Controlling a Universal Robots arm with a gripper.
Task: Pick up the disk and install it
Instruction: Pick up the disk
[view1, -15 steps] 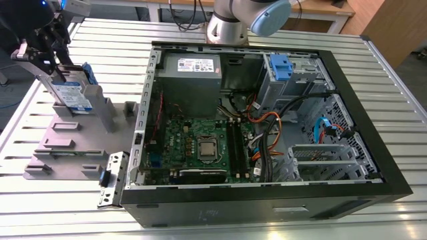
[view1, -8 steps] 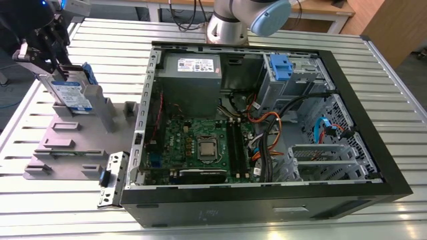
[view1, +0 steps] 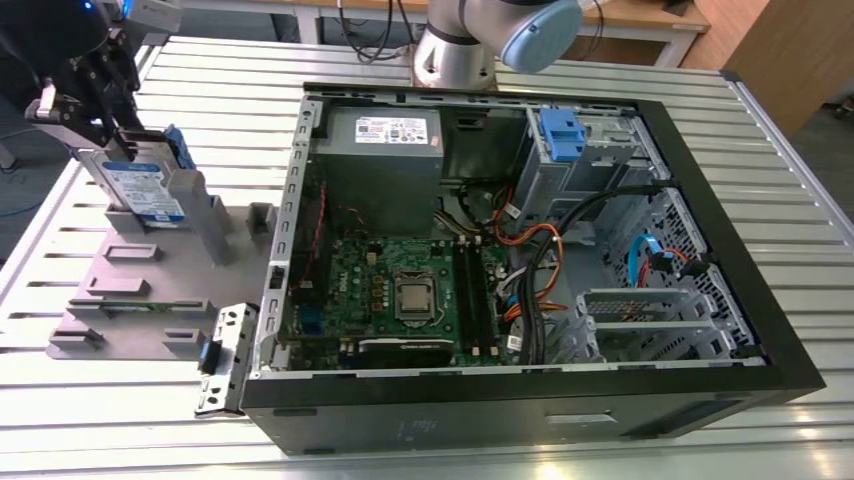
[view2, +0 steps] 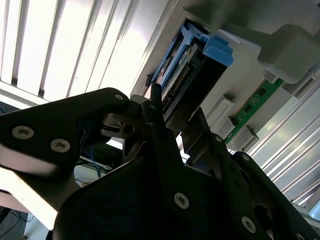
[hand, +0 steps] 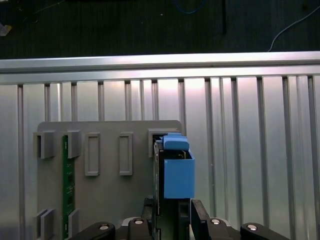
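Disk (view1: 147, 190) bottom edge lost behind the grey holder (view1: 134, 300); gripper (view1: 124, 140) sits right on top, jaws pinching the upright disk's faces.

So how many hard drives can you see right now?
1. The disk stands on edge in the grey holder at the exterior view's left, with the gripper at its top edge. Others may be hidden inside the computer case.

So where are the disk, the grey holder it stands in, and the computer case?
the disk (view1: 150, 195), exterior view, on its blue-and-white label.
the grey holder (view1: 187, 275), exterior view, on its flat base.
the computer case (view1: 534, 425), exterior view, on its black outer wall.
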